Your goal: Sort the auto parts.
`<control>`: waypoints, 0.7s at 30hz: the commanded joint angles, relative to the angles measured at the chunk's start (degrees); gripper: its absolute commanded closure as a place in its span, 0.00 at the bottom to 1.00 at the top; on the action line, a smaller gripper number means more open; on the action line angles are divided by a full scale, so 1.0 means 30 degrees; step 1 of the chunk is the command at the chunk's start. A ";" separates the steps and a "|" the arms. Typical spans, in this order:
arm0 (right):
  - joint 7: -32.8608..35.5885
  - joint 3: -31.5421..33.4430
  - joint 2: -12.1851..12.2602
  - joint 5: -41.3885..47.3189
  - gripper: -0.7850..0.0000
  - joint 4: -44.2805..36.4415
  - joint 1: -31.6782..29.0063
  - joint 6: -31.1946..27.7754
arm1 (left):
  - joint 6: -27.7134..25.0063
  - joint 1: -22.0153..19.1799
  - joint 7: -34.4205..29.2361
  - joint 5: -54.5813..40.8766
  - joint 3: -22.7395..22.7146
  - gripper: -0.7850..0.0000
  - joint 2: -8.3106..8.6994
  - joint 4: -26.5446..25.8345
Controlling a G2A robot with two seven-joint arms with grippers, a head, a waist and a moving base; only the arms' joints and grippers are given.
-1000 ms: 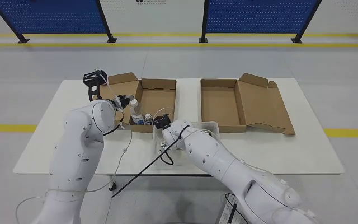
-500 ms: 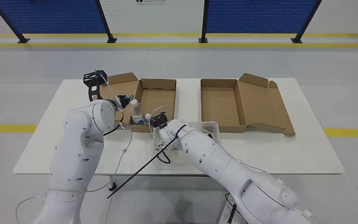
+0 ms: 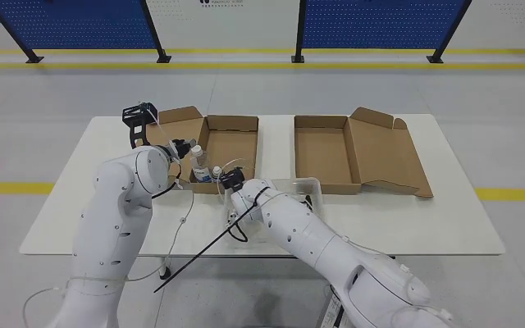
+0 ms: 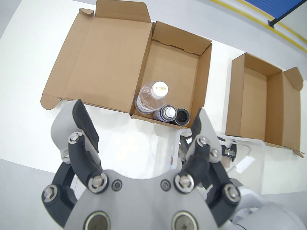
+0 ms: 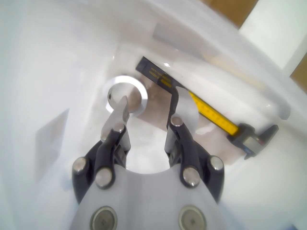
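My right gripper [image 5: 148,106] is down inside a translucent white bin [image 3: 310,184] at the table's front middle. It is open, with nothing between its fingers and the left one's tip over a silver metal cylinder [image 5: 124,92] that has a flanged end. A black and yellow caliper [image 5: 211,114] lies along the bin wall beside it. My left gripper [image 4: 138,111] hangs open and holds nothing, high above the left cardboard box [image 4: 175,72]. In that box's near corner stand a clear bottle [image 4: 153,96], a spray can [image 4: 167,113] and a black tube [image 4: 182,118].
A second cardboard box [image 3: 324,156] with its lid folded out to the right sits on the right half of the table. The left box's lid [image 4: 105,60] lies flat to its left. A thin black cable [image 3: 205,250] slants off the table's front edge.
My right arm has shifted a little to the left over the bin. The left arm has kept still.
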 commanded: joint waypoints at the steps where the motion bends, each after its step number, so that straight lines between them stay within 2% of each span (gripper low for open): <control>1: 0.0129 0.0062 -0.0085 -0.0015 0.51 0.0195 0.0072 -0.0018 | 0.0000 0.0000 0.0000 0.0000 0.0000 0.00 0.0000 0.0000; 5: 0.0493 0.0265 -0.0168 -0.0033 0.50 0.0377 0.0159 -0.0053 | 0.0000 0.0000 0.0000 0.0000 0.0000 0.00 0.0000 0.0000; 7: 0.0692 0.0392 -0.0166 -0.0012 0.45 0.0434 0.0164 -0.0106 | 0.0000 0.0000 0.0000 0.0000 0.0000 0.00 0.0000 0.0000; 12: 0.1343 0.0873 -0.0053 -0.0077 0.40 0.0442 0.0149 -0.0215 | 0.0000 0.0000 0.0000 0.0000 0.0000 0.00 0.0000 0.0000; 14: 0.1693 0.1102 0.0022 -0.0036 0.33 0.0281 0.0090 -0.0256 | 0.0000 0.0000 0.0000 0.0000 0.0000 0.00 0.0000 0.0000; 17: 0.2225 0.1377 0.0179 -0.0227 0.33 -0.0008 -0.0008 -0.0364 | 0.0000 0.0000 0.0000 0.0000 0.0000 0.00 0.0000 0.0000; 21: 0.3078 0.1889 0.0472 -0.0580 0.20 -0.0611 -0.0214 -0.0023 | 0.0000 0.0000 0.0000 0.0000 0.0000 0.00 0.0000 0.0000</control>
